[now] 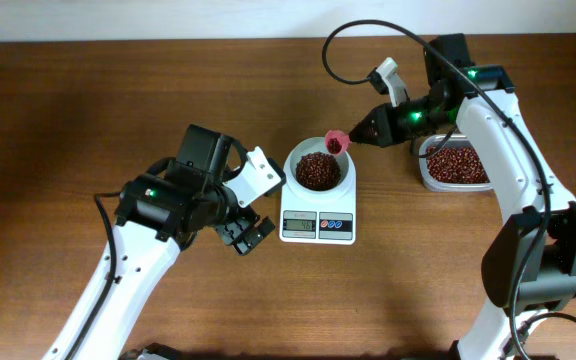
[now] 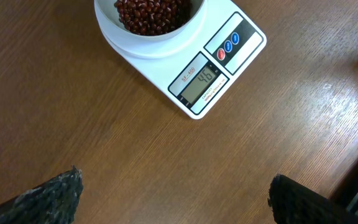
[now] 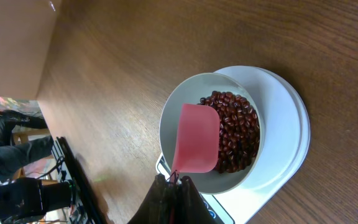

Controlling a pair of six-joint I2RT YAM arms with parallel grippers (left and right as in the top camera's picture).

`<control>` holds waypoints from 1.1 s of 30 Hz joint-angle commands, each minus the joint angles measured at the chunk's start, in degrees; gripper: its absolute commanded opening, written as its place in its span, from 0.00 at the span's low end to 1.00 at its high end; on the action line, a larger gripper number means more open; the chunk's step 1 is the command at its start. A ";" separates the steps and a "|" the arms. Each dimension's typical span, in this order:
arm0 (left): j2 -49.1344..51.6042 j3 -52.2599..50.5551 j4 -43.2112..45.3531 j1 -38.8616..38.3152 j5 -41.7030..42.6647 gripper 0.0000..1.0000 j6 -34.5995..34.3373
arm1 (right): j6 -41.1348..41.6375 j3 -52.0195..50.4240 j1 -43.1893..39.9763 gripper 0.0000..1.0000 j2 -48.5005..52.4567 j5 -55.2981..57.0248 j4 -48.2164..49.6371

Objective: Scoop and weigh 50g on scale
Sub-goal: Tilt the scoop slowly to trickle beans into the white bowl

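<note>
1. Front of the tabletop (image 1: 88,100): the left gripper (image 1: 250,235) hangs high beside the scale's near left corner, its jaws spread wide and holding nothing. It touches neither scale nor bowl.
2. Centre: the white digital scale (image 1: 317,226) sits square to the robot. In the left wrist view its display (image 2: 199,81) appears to read 46, a little short of the target.
3. On the scale's platform, the round white bowl (image 1: 296,170) holds a heap of dark red-brown beans (image 1: 317,170); this is where the weighed portion lies.
4. Over the bowl's far right rim, the pink measuring spoon (image 1: 336,143) is tipped inward, its handle clamped between the closed jaws of the right gripper (image 1: 360,137). No beans show on the face of the spoon that the right wrist view gives.
5. Far right, partly under the right arm: the clear tub (image 1: 428,183) of spare beans, well apart from the scale.
6. Judgement: the job is nearly done and only a small top-up looks needed. The next scoop should be shallow, tipped slowly over the middle of the bowl a few beans at a time. The spoon should not rest on the rim, which could skew the reading, and the display should settle before more goes in.
</note>
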 commanded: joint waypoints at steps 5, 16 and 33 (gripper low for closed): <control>-0.48 -0.17 -0.07 0.31 0.22 0.99 0.90 | 1.75 1.09 0.35 0.04 -1.62 -0.92 0.11; -0.48 -0.17 -0.07 0.31 0.20 0.99 0.90 | 3.06 1.09 1.14 0.04 -1.75 3.74 0.59; -0.48 -0.17 -0.07 0.31 0.22 0.99 0.90 | 7.52 1.20 2.69 0.04 -1.95 10.14 0.87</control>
